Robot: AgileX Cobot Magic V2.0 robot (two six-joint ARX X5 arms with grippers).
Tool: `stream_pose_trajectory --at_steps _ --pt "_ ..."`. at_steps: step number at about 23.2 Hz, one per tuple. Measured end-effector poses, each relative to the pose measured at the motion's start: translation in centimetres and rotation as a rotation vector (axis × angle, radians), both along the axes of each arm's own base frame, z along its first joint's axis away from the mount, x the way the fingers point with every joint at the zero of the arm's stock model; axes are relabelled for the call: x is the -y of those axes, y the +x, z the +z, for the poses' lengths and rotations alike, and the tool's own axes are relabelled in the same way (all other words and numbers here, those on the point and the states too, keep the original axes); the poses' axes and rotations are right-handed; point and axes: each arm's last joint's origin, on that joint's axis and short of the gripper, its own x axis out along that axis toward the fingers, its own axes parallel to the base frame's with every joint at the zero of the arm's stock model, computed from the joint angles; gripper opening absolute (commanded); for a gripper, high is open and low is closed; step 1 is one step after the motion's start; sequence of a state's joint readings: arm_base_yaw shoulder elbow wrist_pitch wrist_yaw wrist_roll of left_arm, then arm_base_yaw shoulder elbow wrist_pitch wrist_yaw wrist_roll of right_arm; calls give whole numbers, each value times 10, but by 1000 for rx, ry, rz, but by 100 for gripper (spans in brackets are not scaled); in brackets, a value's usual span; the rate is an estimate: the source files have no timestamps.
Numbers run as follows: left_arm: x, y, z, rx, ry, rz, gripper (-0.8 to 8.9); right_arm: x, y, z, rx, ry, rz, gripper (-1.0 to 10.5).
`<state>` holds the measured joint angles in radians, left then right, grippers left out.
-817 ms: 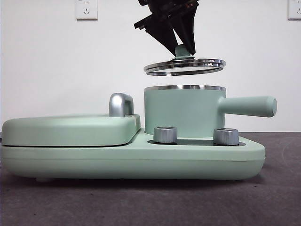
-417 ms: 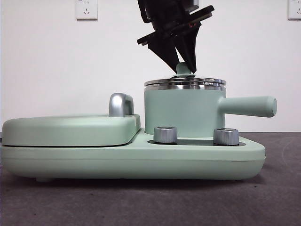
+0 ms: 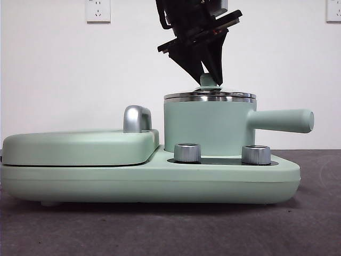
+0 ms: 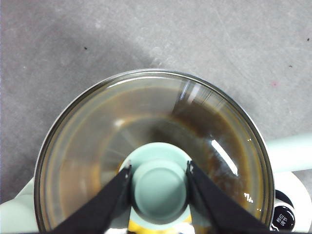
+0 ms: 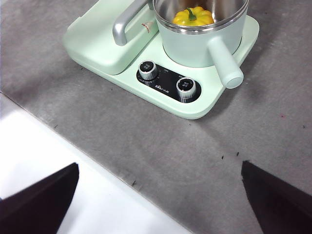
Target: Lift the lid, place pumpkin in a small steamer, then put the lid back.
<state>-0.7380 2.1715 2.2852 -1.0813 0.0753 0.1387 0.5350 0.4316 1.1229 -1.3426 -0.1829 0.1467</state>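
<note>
The lid (image 3: 209, 96), clear glass with a steel rim, sits on the small steamer (image 3: 205, 128), a mint-green pot with a long side handle (image 3: 282, 120). My left gripper (image 3: 209, 80) comes down from above and is shut on the lid's mint knob (image 4: 160, 187), one jaw on each side. The glass (image 4: 97, 146) fills the left wrist view. The yellow pumpkin (image 5: 193, 17) lies inside the pot (image 5: 195, 44), seen in the right wrist view. My right gripper (image 5: 161, 195) is open and empty, high above the table in front of the appliance.
The pot stands on a mint-green base (image 3: 160, 184) with two steel dials (image 3: 187, 152) (image 3: 256, 154). A flat mint cover (image 3: 80, 146) with a chrome handle (image 3: 137, 118) lies beside the pot. A white surface (image 5: 48, 161) borders the grey mat.
My left gripper has lowered the lid from above the pot down onto its rim. It still holds the knob.
</note>
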Motion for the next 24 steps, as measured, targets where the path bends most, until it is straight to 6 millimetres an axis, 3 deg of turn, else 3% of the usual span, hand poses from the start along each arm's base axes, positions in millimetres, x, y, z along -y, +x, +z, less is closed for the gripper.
stream_pose_trajectory --at_steps 1,4,6,9,12,15,19,21,24 --pt "0 0 0 1 0 0 55 0 0 0 0 0 0 540" --pt "1 1 -1 -2 -2 2 334 0 0 0 0 0 0 540" --pt "1 2 -2 -8 -7 14 439 0 0 0 0 0 0 540" --pt "-4 6 -3 -29 -18 62 501 0 0 0 1 -2 -3 540" --pt "-15 1 8 -57 -11 95 500 0 0 0 1 -2 -3 540" --pt "-43 -30 51 -67 -19 115 500 0 0 0 1 -2 -3 540" --pt "-97 -77 119 5 -114 167 500 0 0 0 2 -3 -5 540" --pt "-123 -103 135 9 -123 189 500 0 0 0 7 -11 -17 540" --pt "-149 -136 136 3 -122 192 500 0 1 0 14 -11 -21 540"
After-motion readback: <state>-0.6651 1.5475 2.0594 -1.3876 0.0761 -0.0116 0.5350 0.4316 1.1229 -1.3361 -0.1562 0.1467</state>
